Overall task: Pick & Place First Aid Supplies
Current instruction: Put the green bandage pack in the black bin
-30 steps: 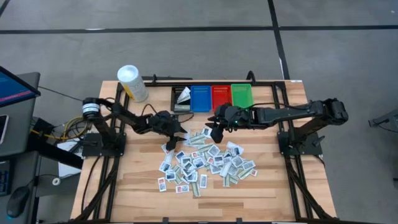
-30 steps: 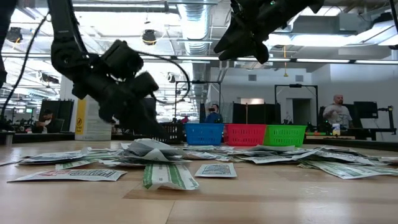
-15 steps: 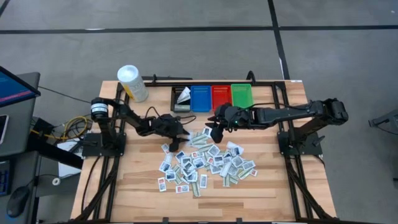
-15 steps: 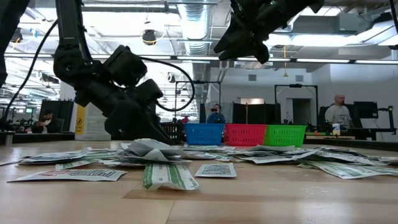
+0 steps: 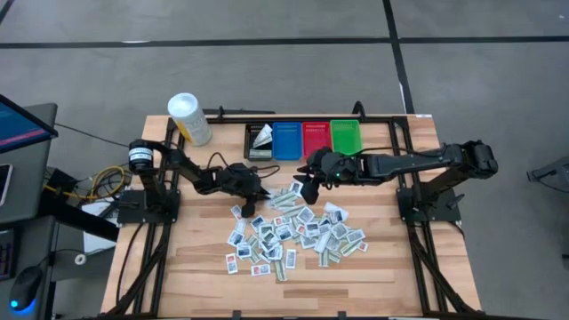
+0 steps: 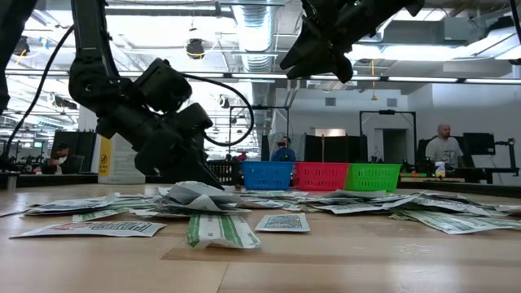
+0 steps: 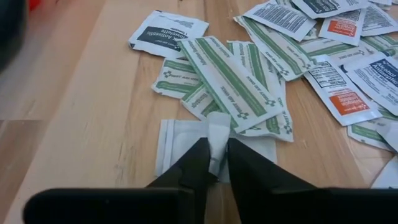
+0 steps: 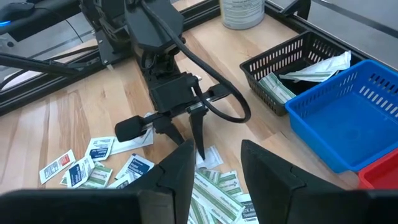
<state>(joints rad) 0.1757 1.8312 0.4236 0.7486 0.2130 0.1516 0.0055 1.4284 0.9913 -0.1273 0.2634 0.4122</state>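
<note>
At ten o'clock of the pile, my left end effector just squeezed onto a white packet. Now I can lift it. My right end effector waits half spread.

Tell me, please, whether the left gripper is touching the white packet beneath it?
Touching. In the left wrist view, the left gripper pinches a raised fold of the white packet between its fingertips.

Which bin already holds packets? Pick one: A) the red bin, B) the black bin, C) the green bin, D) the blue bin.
B: the black bin has pale packets lying in it, while the blue bin beside it shows a bare floor in the right wrist view.
</note>
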